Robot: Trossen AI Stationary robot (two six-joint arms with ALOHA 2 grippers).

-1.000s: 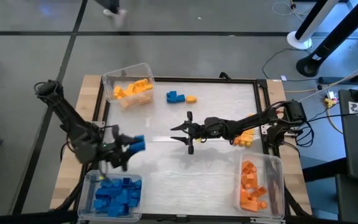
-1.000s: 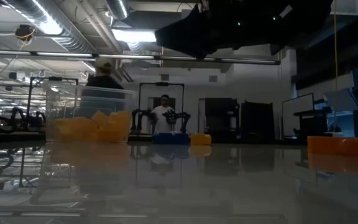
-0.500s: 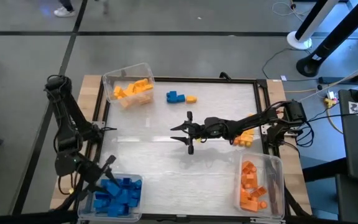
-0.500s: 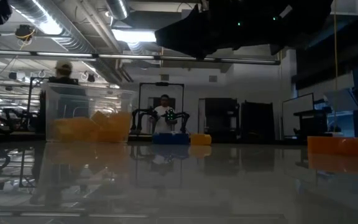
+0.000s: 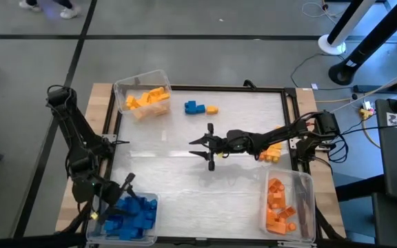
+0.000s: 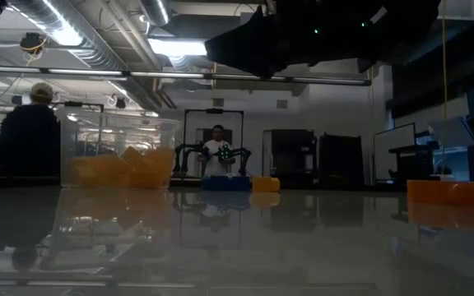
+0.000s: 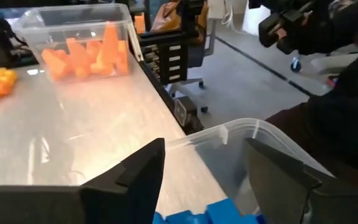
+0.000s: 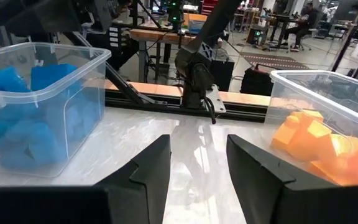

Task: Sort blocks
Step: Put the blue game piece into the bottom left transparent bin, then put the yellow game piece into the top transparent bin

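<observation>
Bins number three on the worktop [image 5: 185,172], all clear plastic: one of blue blocks [image 5: 131,217] at the near left corner, one of orange blocks [image 5: 278,205] at the near right, and one of yellow-orange blocks [image 5: 147,99] at the far left corner.

The left gripper [image 5: 116,191] hangs at the blue bin's [image 5: 151,202] far left corner, jaws spread and empty; its wrist view shows the two fingers [image 7: 143,171] wide apart over the bin rim with blue pieces just beneath.

The right gripper [image 5: 207,147] sits near the worktop's middle, jaws open and empty, pointing toward the left side. Its wrist view looks between the blue bin and the yellow-orange bin.

The high view shows the loose pieces: a blue cluster [image 5: 194,107] lying with a small yellow block [image 5: 212,109] touching its right end, both right of the yellow-orange bin, their line running left to right; and a yellow clump [image 5: 273,151] beside the right arm near the orange bin.

The low view shows two people [image 6: 25,136] in the room behind, plus the blue cluster and yellow block side by side.
</observation>
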